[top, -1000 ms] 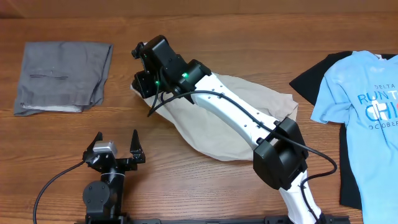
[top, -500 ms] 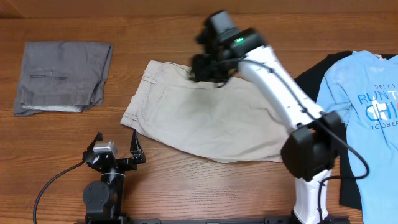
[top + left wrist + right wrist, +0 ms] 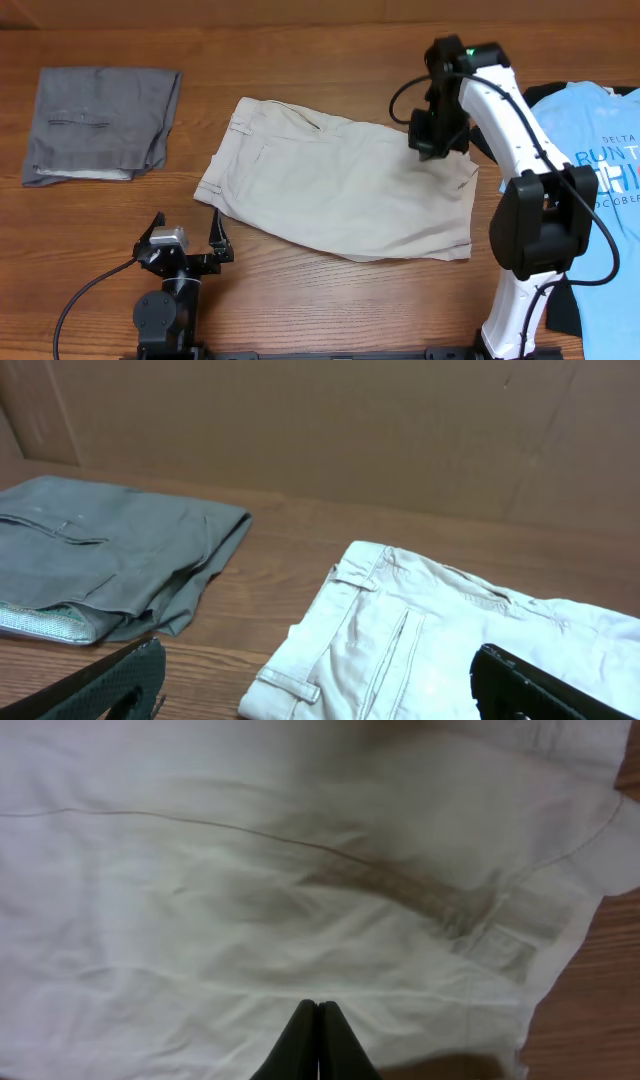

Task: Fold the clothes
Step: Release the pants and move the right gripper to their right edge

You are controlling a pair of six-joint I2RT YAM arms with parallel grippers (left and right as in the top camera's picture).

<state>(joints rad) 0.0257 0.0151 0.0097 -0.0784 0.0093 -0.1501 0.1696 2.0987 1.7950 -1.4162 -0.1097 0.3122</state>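
Observation:
The clothes, a pair of light beige trousers [image 3: 330,195], lie spread flat mid-table, waistband to the left and leg ends to the right. My right gripper [image 3: 434,140] hovers over their far right part, shut. The right wrist view shows the black fingertips [image 3: 318,1008] pressed together with nothing between them, and the beige cloth [image 3: 250,870] below. My left gripper [image 3: 186,238] stands open near the front edge, just left of the waistband corner. In its wrist view the trousers [image 3: 440,650] lie ahead between its wide-apart fingers [image 3: 110,680].
Folded grey trousers [image 3: 100,120] lie at the back left, also seen in the left wrist view [image 3: 100,560]. A light blue printed T-shirt [image 3: 585,150] lies on a black garment [image 3: 497,125] at the right edge. A brown wall rises behind the table.
The right arm swung from the trousers' left end to their right end, and its jaws closed. The trousers now lie flat with the waistband showing. The left arm has not moved.

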